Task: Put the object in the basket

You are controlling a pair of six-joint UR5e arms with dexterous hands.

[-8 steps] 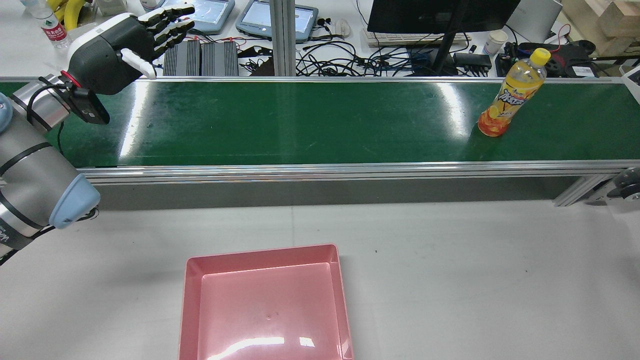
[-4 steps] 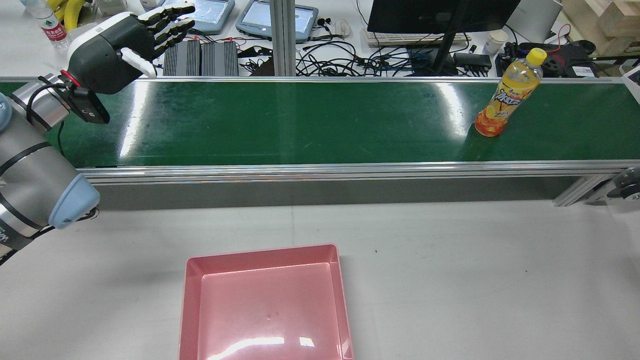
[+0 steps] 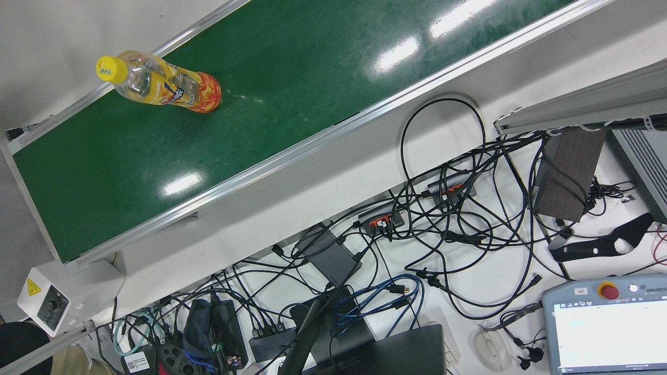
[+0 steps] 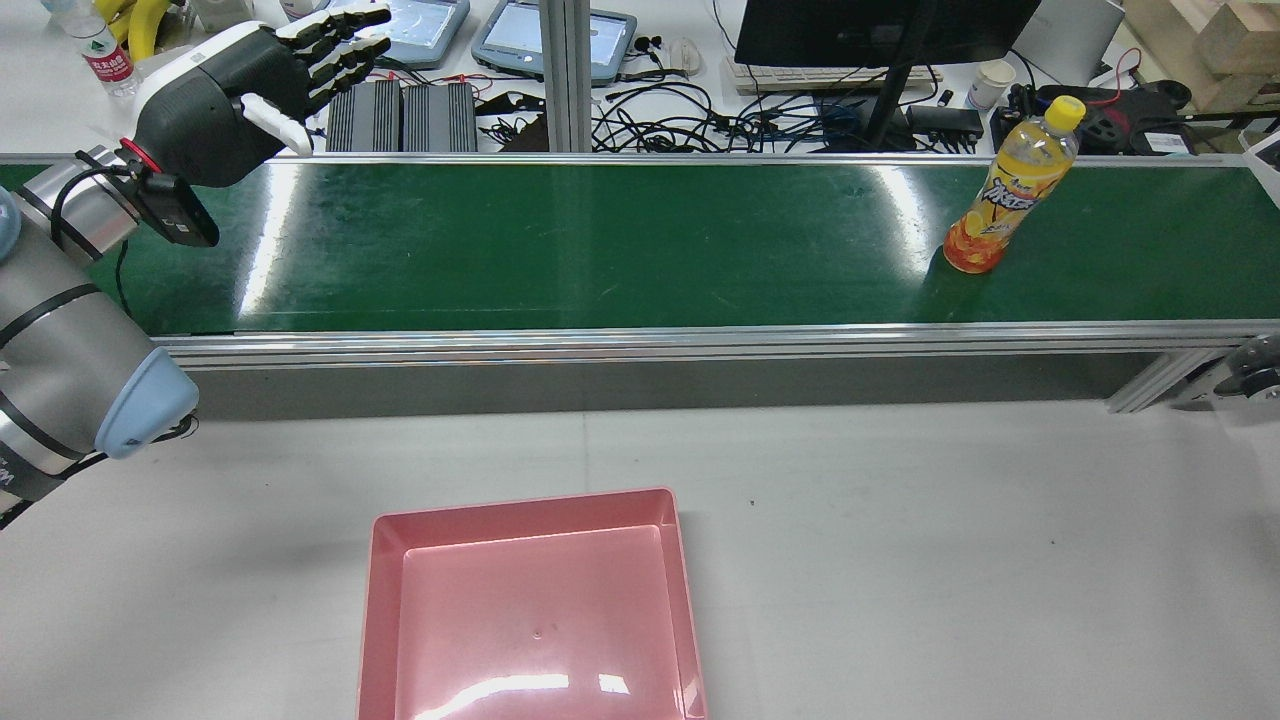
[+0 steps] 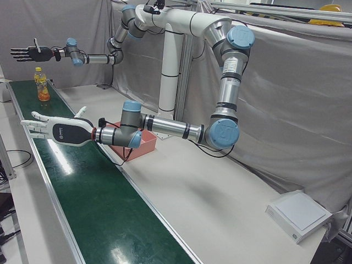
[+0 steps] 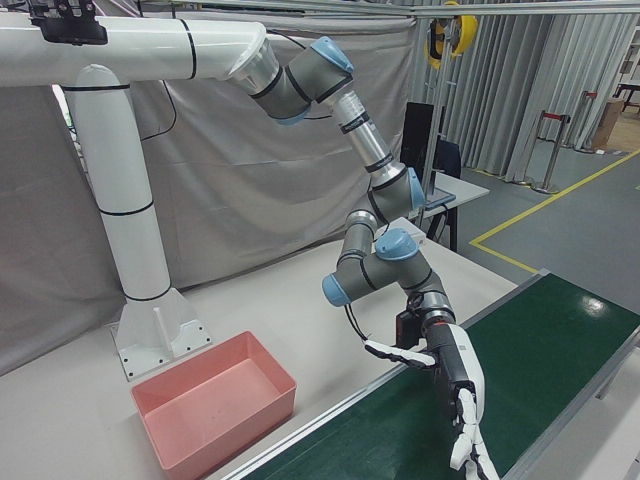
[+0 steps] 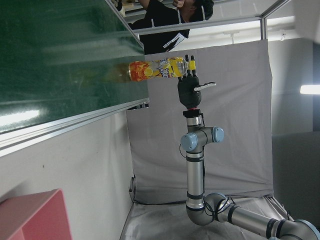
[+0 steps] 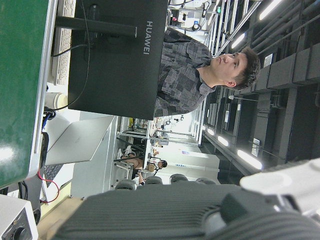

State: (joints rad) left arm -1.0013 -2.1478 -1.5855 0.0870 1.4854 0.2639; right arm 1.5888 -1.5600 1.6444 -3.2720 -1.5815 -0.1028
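An orange drink bottle [image 4: 1008, 200] with a yellow cap stands upright on the green conveyor belt [image 4: 600, 240], far right in the rear view. It also shows in the front view [image 3: 161, 88] and the left hand view [image 7: 155, 70]. My left hand [image 4: 250, 95] is open and empty, hovering over the belt's far left end, well away from the bottle. My right hand [image 5: 30, 53] is open and empty in the air above and beyond the bottle [image 5: 40, 87]; it also shows in the left hand view [image 7: 189, 90]. The pink basket [image 4: 520, 510] sits empty on the white table.
Behind the belt lie a monitor [image 4: 880, 30], cables, power bricks and teach pendants. A control box [image 3: 49, 299] sits at the belt's end. A person [image 8: 200, 70] stands beyond the monitor. The belt has aluminium side rails [image 4: 640, 340].
The bottle has shifted a little to the left along the belt. My left hand has stayed almost where it was, open.
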